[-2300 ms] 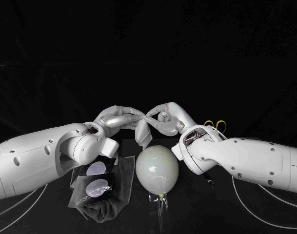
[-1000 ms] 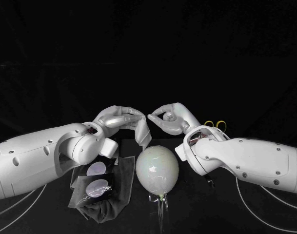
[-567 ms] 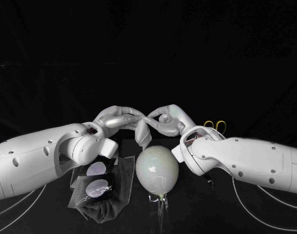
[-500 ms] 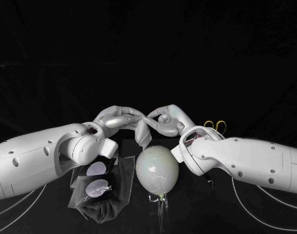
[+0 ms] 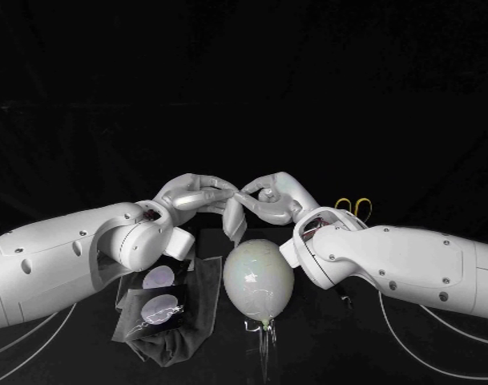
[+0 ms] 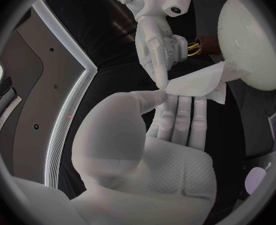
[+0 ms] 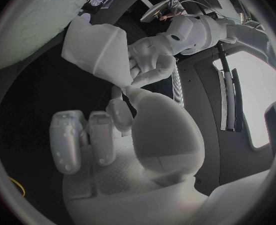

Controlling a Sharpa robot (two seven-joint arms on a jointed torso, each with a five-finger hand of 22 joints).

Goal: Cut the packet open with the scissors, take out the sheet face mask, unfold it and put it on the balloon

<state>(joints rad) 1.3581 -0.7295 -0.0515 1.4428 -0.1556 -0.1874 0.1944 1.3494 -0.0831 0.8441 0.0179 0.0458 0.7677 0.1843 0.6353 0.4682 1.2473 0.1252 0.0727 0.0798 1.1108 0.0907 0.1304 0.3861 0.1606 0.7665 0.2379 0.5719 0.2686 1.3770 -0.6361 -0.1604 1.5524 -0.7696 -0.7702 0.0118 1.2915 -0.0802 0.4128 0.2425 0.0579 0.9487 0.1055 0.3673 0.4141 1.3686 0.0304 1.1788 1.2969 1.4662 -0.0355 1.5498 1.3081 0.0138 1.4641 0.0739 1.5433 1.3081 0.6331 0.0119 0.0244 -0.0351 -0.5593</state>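
The folded white sheet mask (image 5: pixel 235 221) hangs above the pale balloon (image 5: pixel 258 277), which lies on the table between my arms. My left hand (image 5: pixel 198 194) pinches the mask's top edge (image 6: pixel 203 80) between thumb and fingers. My right hand (image 5: pixel 274 197) meets it from the other side, and its thumb and a finger pinch the mask's upper corner (image 7: pixel 97 49). In the left wrist view the right hand's fingers (image 6: pixel 154 45) reach down to that corner beside the balloon (image 6: pixel 250 40). The right wrist view shows the left hand (image 7: pixel 152 55) behind the mask.
The cut dark packet (image 5: pixel 165 309) with its clear liner lies on the table under my left forearm. The yellow-handled scissors (image 5: pixel 353 205) lie behind my right wrist. Thin white cables (image 5: pixel 429 353) run along the table by the right arm.
About a second ago the right hand was drawn back from the mask; it has since returned and closed on the top corner. The left hand and balloon have stayed put.
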